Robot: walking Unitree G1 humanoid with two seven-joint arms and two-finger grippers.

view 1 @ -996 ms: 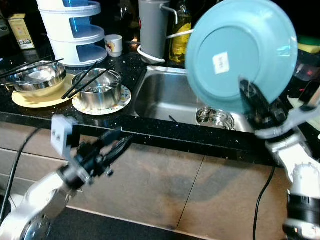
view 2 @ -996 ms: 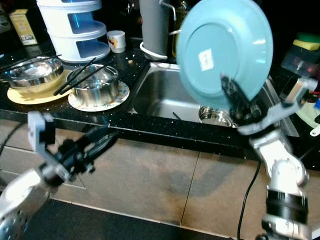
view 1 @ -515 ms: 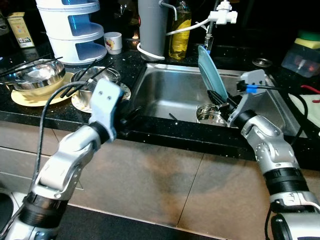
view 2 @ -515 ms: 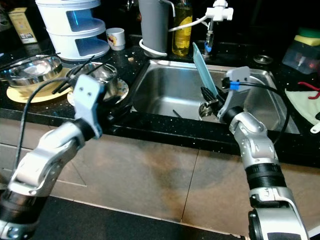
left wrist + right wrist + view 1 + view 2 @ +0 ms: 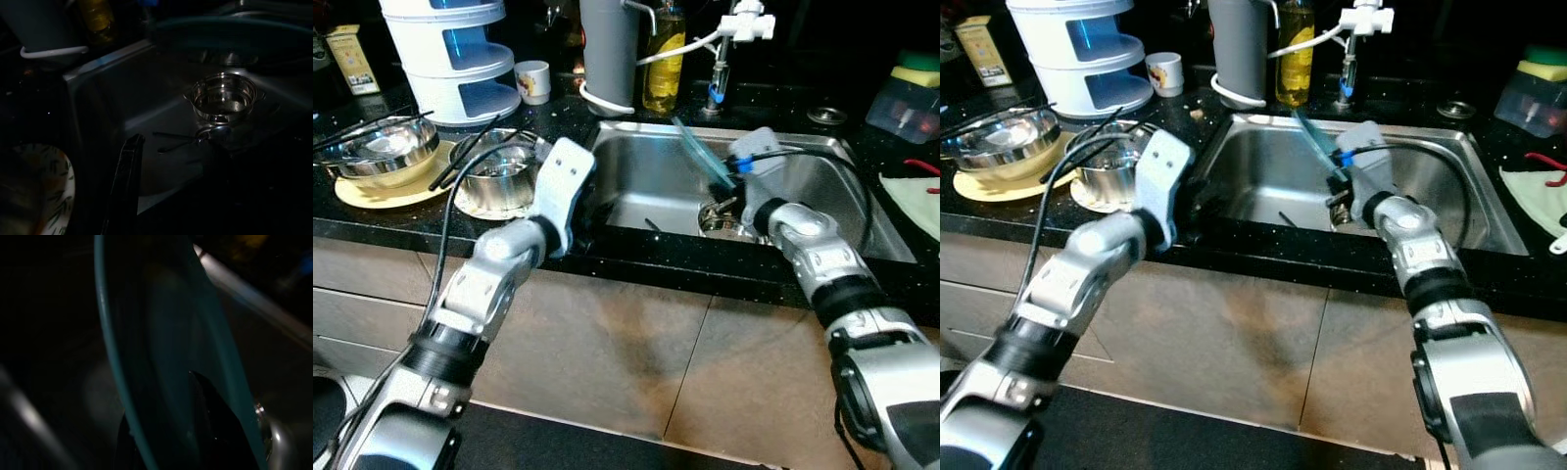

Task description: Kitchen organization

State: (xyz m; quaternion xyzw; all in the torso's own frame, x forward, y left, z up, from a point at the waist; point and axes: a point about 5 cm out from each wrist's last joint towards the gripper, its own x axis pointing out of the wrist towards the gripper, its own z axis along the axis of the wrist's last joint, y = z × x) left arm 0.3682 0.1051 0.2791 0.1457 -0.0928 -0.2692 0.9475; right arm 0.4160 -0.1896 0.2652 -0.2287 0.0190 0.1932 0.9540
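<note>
The right gripper (image 5: 722,186) clamped a teal plate (image 5: 697,157) edge-on over the sink (image 5: 646,181). The left gripper (image 5: 128,161) hovered at the sink's near-left rim; its opening could not be told.

A home kitchen. A black speckled stone table (image 5: 431,235) runs across the scene, with a stainless steel sink basin (image 5: 646,186) sunk into it at about 1 o'clock and a white tap (image 5: 744,20) at 12 o'clock above the basin. A small steel pot with two side handles sits on the sink floor. At 10 o'clock stand steel bowls with black chopsticks (image 5: 382,147), a white tiered plastic rack (image 5: 455,59), and a small white cup (image 5: 534,82); a yellow oil bottle (image 5: 664,64) stands behind the sink. Brown tiles (image 5: 636,362) face the front below the table.
</note>
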